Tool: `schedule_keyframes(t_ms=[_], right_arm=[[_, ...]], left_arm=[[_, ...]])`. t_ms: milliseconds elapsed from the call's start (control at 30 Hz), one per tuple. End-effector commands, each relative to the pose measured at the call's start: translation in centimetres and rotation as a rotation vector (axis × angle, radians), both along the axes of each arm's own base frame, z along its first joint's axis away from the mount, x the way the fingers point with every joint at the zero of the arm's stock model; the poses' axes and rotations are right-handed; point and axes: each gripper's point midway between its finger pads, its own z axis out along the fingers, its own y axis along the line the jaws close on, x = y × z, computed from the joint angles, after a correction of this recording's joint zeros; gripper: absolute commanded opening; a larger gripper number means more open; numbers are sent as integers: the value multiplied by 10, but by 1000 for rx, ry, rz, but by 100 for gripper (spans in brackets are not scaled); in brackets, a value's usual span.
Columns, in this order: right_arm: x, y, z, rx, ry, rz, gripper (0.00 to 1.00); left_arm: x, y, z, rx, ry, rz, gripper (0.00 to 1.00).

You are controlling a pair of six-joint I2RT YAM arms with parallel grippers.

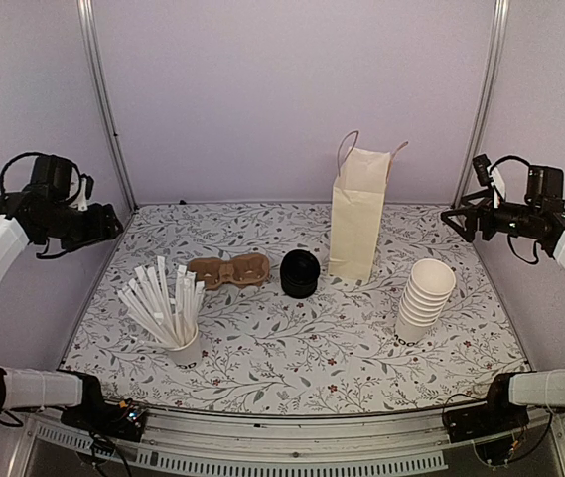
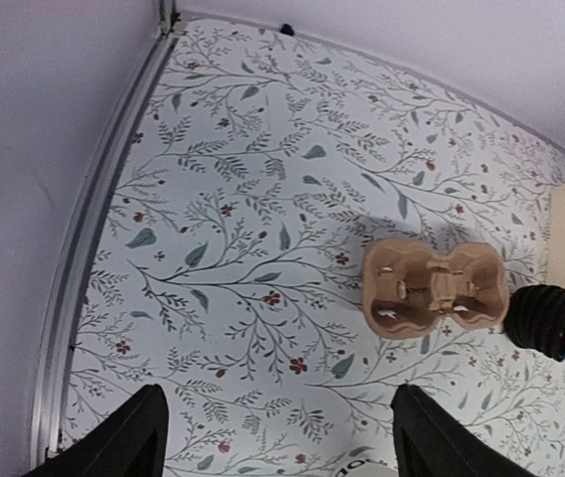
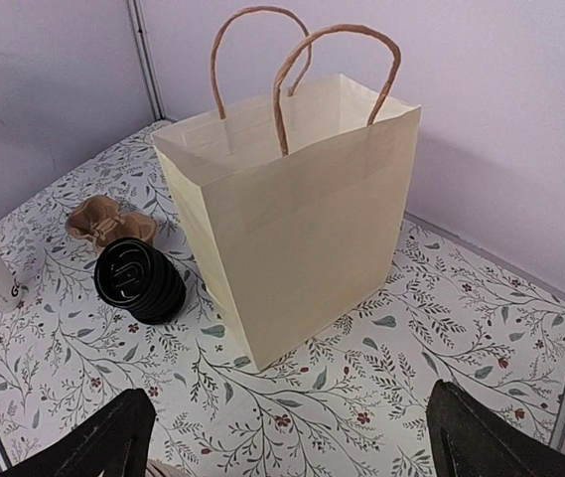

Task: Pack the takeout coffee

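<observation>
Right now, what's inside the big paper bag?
The paper bag stands open, showing only a strip of pale inner wall near the rim. Its sides hide everything lower, so I can't tell if anything's in there.

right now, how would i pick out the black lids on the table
Find the tall cream paper bag standing near the back of the floral table. Just left of its base, between it and the brown cup carrier, sits the stack of black lids. It is the only black item on the tabletop, ribbed and round.
</observation>
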Motion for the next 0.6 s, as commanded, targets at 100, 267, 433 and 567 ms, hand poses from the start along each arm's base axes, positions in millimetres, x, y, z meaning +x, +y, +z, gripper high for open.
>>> schedule_keyframes(t_ms=[100,267,433,567], right_arm=[[-16,13,7,27,-20,101,99],[-18,14,0,27,-7,108,99],[-18,14,-4,22,1,106,99],[-16,14,-2,21,0,116,99]], left_arm=[[-24,4,-91,-251,222,71,75],[-41,-22,-108,-365,266,-12,56],[-66,-41,-111,-381,307,-105,52],[-83,-66,-123,-407,351,-211,54]])
